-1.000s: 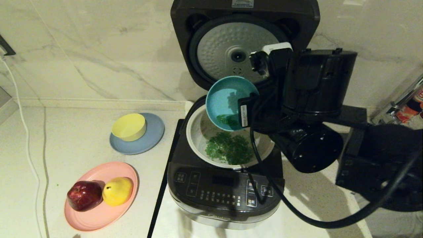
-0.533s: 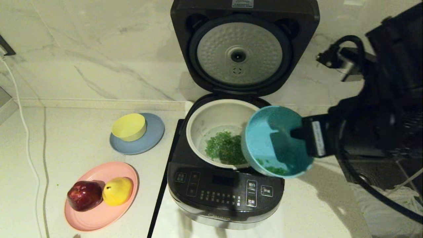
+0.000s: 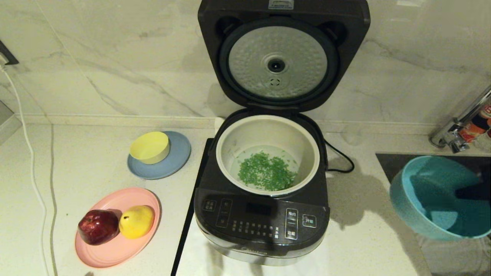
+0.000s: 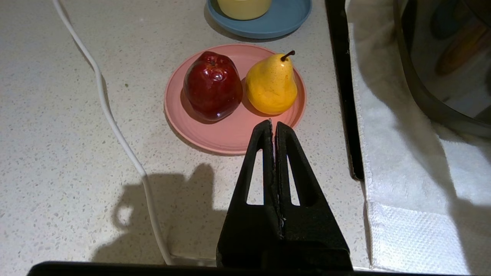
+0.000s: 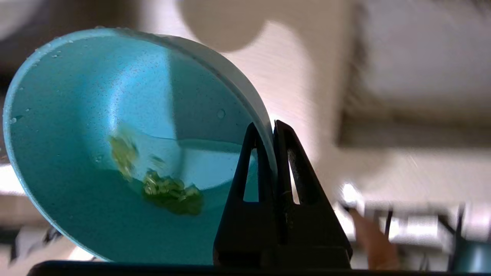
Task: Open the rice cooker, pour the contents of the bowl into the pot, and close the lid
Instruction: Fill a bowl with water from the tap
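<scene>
The rice cooker (image 3: 261,226) stands in the middle of the counter with its lid (image 3: 282,57) swung up, its dimpled silver underside facing me. Green chopped contents (image 3: 266,175) lie on the bottom of the cream pot (image 3: 268,124). The teal bowl (image 3: 433,199) hangs at the far right, away from the cooker. My right gripper (image 5: 271,128) is shut on the bowl's rim (image 5: 245,99), one finger inside and one outside. A small clump of green bits (image 5: 168,191) clings inside the bowl. My left gripper (image 4: 273,124) is shut and empty, near the pink plate.
A pink plate (image 3: 115,253) with a red apple (image 3: 98,227) and a yellow pear (image 3: 136,221) sits front left. Behind it a yellow bowl (image 3: 149,147) rests on a grey-blue plate (image 3: 178,161). A white cable (image 3: 32,172) runs along the left. A tap (image 3: 458,126) stands far right.
My right arm has swung the teal bowl away from above the pot to the far right, turning it more upright. The pot and its green contents now show unobstructed.
</scene>
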